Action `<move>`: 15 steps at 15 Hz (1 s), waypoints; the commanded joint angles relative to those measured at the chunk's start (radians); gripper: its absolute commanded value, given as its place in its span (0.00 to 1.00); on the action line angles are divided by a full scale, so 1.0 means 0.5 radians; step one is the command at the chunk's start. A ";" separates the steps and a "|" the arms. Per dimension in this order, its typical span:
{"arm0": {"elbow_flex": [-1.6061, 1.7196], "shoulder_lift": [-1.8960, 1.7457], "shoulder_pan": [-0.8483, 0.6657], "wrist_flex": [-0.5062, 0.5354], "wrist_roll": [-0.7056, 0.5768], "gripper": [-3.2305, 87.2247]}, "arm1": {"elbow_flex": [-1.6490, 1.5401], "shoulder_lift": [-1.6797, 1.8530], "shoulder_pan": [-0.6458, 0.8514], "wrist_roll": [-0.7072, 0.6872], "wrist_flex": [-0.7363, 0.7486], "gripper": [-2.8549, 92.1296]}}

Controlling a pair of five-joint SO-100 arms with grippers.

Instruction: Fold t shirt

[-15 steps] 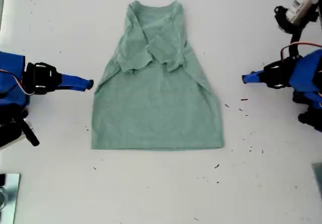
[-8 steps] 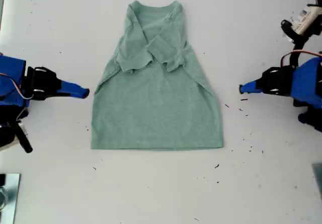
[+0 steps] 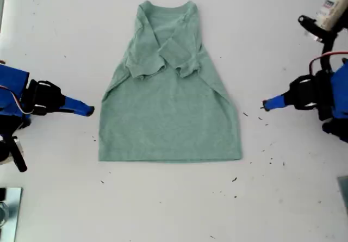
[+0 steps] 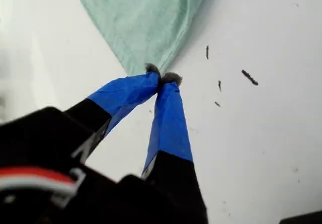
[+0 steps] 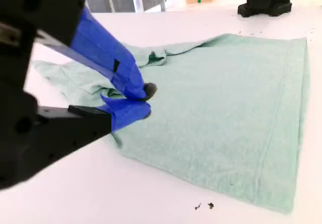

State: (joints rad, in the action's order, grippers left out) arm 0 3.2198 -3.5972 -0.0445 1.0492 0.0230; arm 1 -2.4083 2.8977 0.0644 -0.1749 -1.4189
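Observation:
The pale sage-green t shirt (image 3: 168,117) lies flat on the white table, neck toward the exterior view's top, hem toward its bottom. Both short sleeves (image 3: 168,54) are folded in over the chest. My first gripper (image 3: 265,105) is at the exterior view's right, shut and empty, its blue-taped tips a little way off the shirt's side edge. In its wrist view the tips (image 4: 162,75) meet just short of the cloth (image 4: 146,17). My second gripper (image 3: 89,110) is at the exterior view's left, shut on nothing, just outside the shirt's other side (image 5: 226,113).
Black specks (image 3: 263,107) dot the white table (image 3: 174,209) near the first gripper and below the hem. A white-and-black device (image 3: 326,11) stands at the exterior view's top right. A metal object (image 3: 8,209) sits at its bottom left corner.
Both grippers have moved toward the exterior view's bottom, along the shirt's two sides. The shirt has not moved.

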 commanded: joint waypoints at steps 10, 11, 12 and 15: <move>0.015 -0.015 -0.031 0.003 -0.049 0.03 | 1.755 -2.046 -0.344 -0.046 -0.552 0.40; 0.015 -0.015 -0.031 0.000 -0.049 0.03 | 1.687 -2.114 -0.356 -0.031 -0.497 0.40; 0.015 -0.015 -0.031 -0.003 -0.049 0.03 | 1.583 -2.145 -0.368 -0.018 -0.383 0.40; 0.021 -0.015 -0.012 -0.006 -0.052 0.03 | 1.046 -2.141 -0.393 0.018 0.138 0.36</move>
State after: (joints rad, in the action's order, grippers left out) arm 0 3.2229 -3.5972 -0.0445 1.0492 0.0015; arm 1 -1.8086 1.8178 -0.1135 -0.1841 -1.4603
